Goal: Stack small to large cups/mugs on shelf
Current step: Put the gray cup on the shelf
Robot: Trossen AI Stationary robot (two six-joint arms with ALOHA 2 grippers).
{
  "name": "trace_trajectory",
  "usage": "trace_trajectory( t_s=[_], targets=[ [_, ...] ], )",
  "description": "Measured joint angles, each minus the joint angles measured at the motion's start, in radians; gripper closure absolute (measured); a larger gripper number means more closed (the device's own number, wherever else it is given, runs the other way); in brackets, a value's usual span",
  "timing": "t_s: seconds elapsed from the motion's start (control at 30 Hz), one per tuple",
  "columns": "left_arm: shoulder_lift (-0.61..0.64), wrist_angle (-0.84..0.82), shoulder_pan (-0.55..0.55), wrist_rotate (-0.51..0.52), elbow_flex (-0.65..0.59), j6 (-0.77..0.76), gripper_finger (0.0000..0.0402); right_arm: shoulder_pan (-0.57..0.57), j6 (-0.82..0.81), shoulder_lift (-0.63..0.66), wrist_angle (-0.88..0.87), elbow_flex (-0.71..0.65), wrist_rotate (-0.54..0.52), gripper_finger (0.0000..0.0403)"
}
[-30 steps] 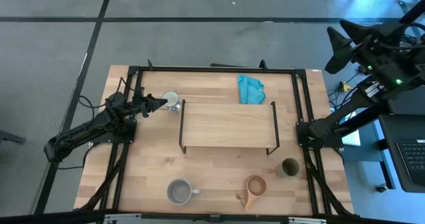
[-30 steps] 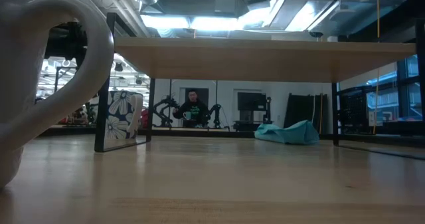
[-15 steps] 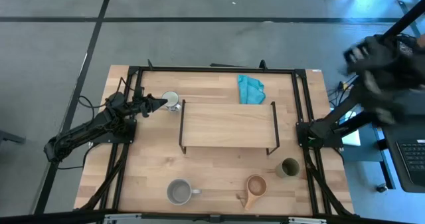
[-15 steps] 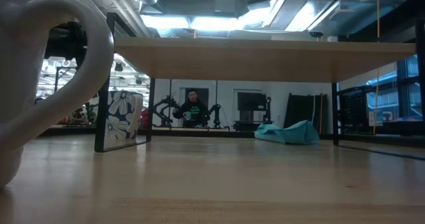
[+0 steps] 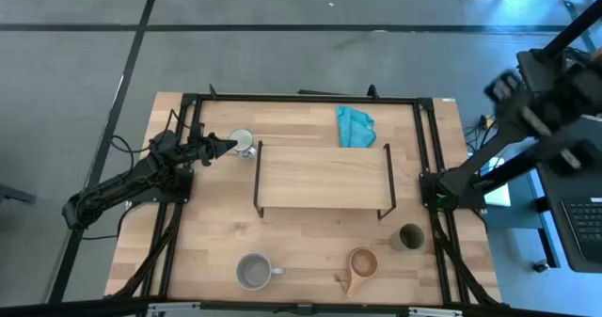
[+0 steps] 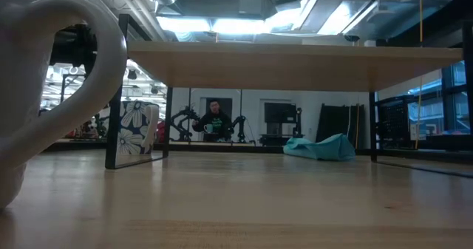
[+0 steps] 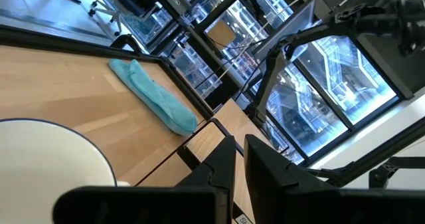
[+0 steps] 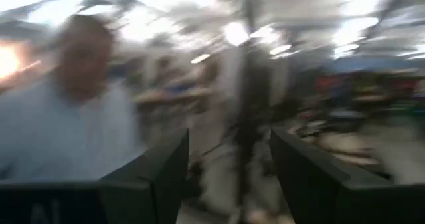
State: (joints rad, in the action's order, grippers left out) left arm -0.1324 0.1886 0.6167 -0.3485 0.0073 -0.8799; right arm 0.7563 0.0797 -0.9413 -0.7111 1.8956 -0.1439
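Grey floor marked with dark lines surrounds the wooden tabletop (image 5: 216, 251), and the low wooden shelf (image 5: 322, 176) stands near its middle with nothing on it yet. The teal cloth (image 5: 356, 126) lies just behind the shelf.

The white cup (image 5: 242, 141) sits at the shelf's rear left corner, just outside the black wire leg. The left hand (image 5: 223, 148) is held level, higher than the cup, reaching in from the left edge, with its fingertips at the cup's left side. In the left wrist view the cup's pale rim (image 7: 53, 151) shows close alongside the two dark fingers (image 7: 219, 174), which stand nearly together with only a narrow gap and hold nothing. They do not touch the cup.

The other three cups sit in a row at the front of the tabletop: the grey mug (image 5: 252, 271) towards the left, the wooden cup with the long handle (image 5: 361, 263) right of it, and the olive cup (image 5: 410, 236) farthest right, close to the right arm's base.

The right hand (image 5: 527, 96) is raised high, off beyond the right edge and blurred; its wrist view shows the fingers (image 8: 159, 167) about half open and empty, facing the room and a blurred person (image 8: 73, 124).

By my reading the left arm is plainly nearer the white cup, which lies below and to the left of where its fingertips point, so the fingers must spread before any grasp.
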Motion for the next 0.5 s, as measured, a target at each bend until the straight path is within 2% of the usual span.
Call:
trace_trajectory(
  t_s=[0.07, 0.17, 0.33, 0.43, 0.5],
  targets=[
    [0.0, 0.0, 0.0, 0.0, 0.0, 0.0, 0.0374, 0.001, -0.033, 0.001, -0.078, -0.001, 0.095, 0.019],
    [0.0, 0.0, 0.0, 0.0, 0.0, 0.0, 0.0374, 0.001, -0.164, 0.002, -0.245, -0.006, 0.117, 0.019],
    [0.0, -0.001, 0.0, 0.0, 0.0, 0.0, 0.0374, 0.001, -0.379, 0.004, -0.446, -0.077, 0.046, 0.019],
    [0.0, -0.001, 0.0, 0.0, 0.0, 0.0, 0.0374, 0.0, -0.473, 0.009, -0.483, -0.143, -0.048, 0.019],
    [0.0, -0.001, 0.0, 0.0, 0.0, 0.0, 0.0374, 0.0, -0.559, 0.016, -0.481, -0.191, -0.056, 0.019]
  ],
)
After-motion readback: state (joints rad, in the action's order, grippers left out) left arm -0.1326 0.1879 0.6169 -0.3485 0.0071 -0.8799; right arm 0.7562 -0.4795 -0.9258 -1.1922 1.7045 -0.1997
